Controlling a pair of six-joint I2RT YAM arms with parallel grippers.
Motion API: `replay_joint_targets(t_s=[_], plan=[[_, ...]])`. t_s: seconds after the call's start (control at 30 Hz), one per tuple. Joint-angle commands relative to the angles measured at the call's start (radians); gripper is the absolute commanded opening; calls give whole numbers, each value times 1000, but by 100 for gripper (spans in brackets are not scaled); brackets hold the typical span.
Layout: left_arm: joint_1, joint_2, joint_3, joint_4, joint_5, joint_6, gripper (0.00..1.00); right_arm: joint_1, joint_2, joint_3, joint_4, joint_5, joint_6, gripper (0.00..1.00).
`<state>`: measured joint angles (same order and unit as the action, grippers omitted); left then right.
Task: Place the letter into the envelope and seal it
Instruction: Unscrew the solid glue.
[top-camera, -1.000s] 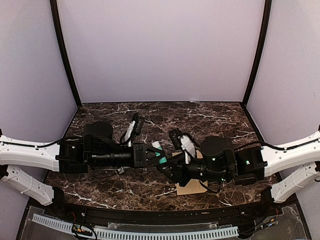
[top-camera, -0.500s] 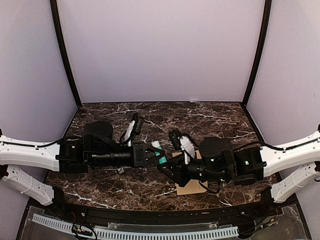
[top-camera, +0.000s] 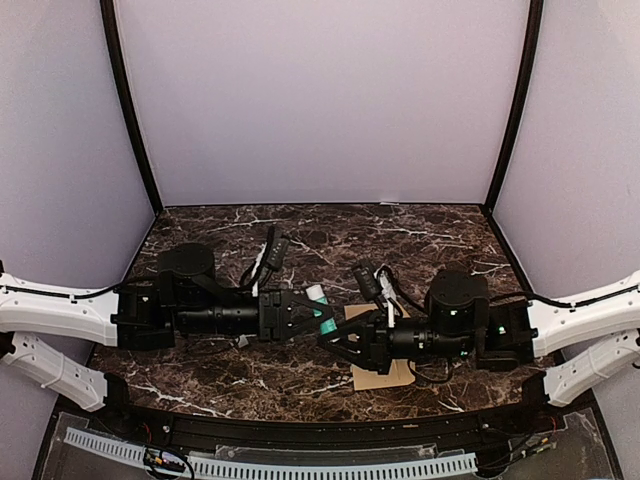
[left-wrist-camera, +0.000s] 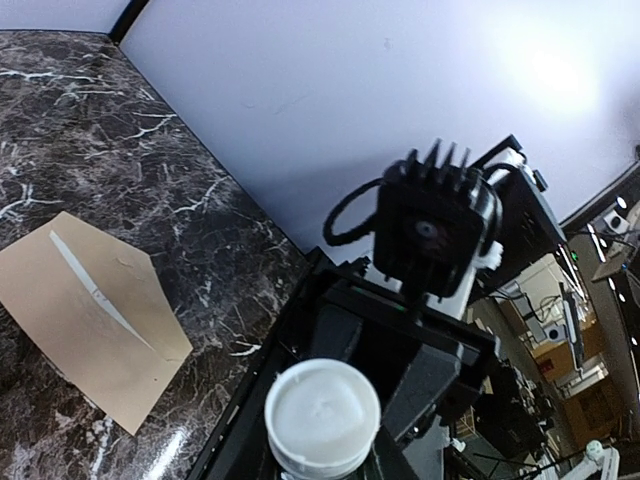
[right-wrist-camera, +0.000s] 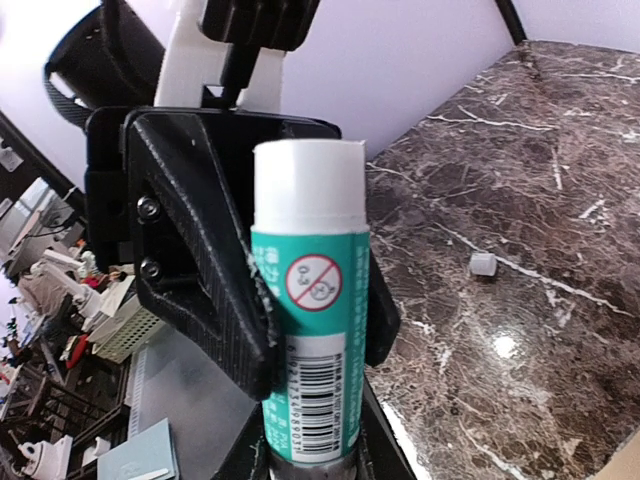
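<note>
glue stick (right-wrist-camera: 307, 300): a round plastic stick with a teal label and a white end. It is held in the air near the middle of the dark marble table (top-camera: 430, 235). In the top view the white end points to 11 o'clock and the teal body to 5 o'clock.
left gripper (top-camera: 312, 318): its black jaws are clamped on both sides of the labelled body, as the right wrist view shows clearly.
right gripper (top-camera: 338, 338): it meets the lower end of the stick from 4 o'clock. Its jaws have become narrower in the last second. Its own fingertips only just show at the bottom edge of its view, so I cannot tell if they really pinch the stick.
what changed: the right forearm has swung flatter and its wrist has turned, while its tip stayed at the stick. The left arm has hardly moved.
envelope (left-wrist-camera: 85, 330): flat, tan kraft paper, lying on the table at 5 o'clock from the middle, partly under the right arm. Its pointed flap is open.
letter: no loose white sheet is visible. A thin white line (left-wrist-camera: 100, 295) along the envelope's mouth may be its edge, so it is probably inside already.
meaning: the insertion seems done and the work is now on sealing. Both arms are likely preparing the glue; the flap is not yet glued or closed.
small white piece (right-wrist-camera: 483, 264): it lies on the table at 3 o'clock of the stick in the right wrist view, and is too small to identify.
</note>
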<state>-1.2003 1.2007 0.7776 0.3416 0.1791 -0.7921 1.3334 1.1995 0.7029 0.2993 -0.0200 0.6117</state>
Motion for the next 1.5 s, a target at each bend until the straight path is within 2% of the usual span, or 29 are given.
replay_joint_targets(t_s=[0.0,0.13,0.27,0.37,0.47,0.7,0.77,0.83,0.97,1.07,1.17,1.33,1.47], plan=[[-5,-46,-60,208,223,30,0,-56,-17,-59,315,-285,83,0],[-5,-59,-76,254,290,39,0,-70,13,-75,446,-443,140,0],[-5,-69,-84,273,317,48,0,-73,46,-74,521,-538,198,0],[-5,-74,-84,262,317,54,0,-74,45,-86,547,-556,214,0],[-5,-86,-94,264,303,51,0,-74,29,-77,481,-516,189,1],[-5,-163,-123,197,77,19,0,-73,-38,-50,226,-352,98,55],[-5,-186,-124,158,4,7,0,-70,-59,-30,124,-282,64,64],[-5,-202,-113,98,-63,-11,0,-64,-73,-10,37,-226,33,69],[-5,-209,-83,-11,-147,-49,0,-25,-66,51,-118,-81,-25,70],[-5,-199,-53,-101,-204,-80,0,25,-46,102,-182,69,-44,67],[-5,-183,-40,-126,-213,-94,0,55,-10,146,-224,153,-46,61],[-5,-158,-22,-116,-188,-100,0,66,83,218,-292,207,-38,66],[-5,-138,-12,-116,-183,-99,0,65,131,252,-323,217,-33,64]])
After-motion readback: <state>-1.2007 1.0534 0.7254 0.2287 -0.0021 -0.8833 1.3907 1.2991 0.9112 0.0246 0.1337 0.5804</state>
